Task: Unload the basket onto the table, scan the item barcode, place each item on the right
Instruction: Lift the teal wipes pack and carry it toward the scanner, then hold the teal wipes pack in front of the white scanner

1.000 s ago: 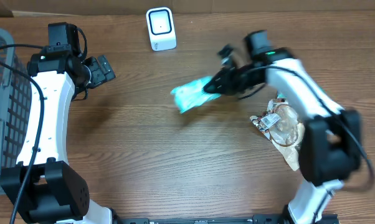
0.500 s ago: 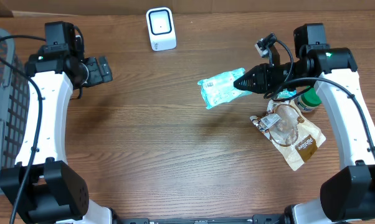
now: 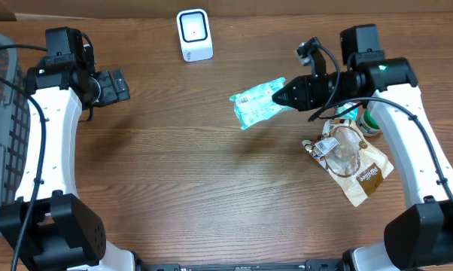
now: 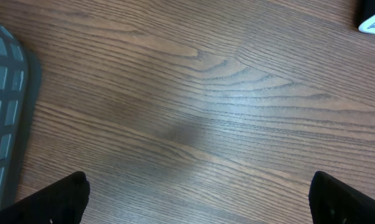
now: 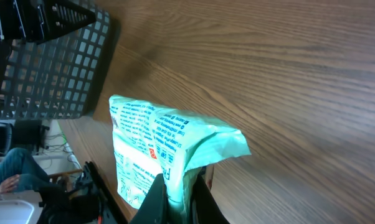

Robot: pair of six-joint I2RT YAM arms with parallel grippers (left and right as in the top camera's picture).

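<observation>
A light green printed packet (image 3: 258, 102) hangs above the table, right of centre, held by one edge in my right gripper (image 3: 284, 96), which is shut on it. In the right wrist view the packet (image 5: 162, 143) is pinched between the two dark fingers (image 5: 155, 196) at the bottom edge. The white barcode scanner (image 3: 194, 34) stands at the back of the table, left of the packet. My left gripper (image 3: 117, 84) is open at the far left with nothing between its fingertips (image 4: 60, 196), over bare wood.
A clear bag of items (image 3: 338, 147) on a brown pouch (image 3: 364, 177) lies at the right, next to a green-lidded jar (image 3: 375, 120). A grey mesh basket (image 3: 4, 128) stands at the left edge.
My right arm swung the packet to the right, then slightly back left and towards the scanner. The left arm drifted a little left, still open.
</observation>
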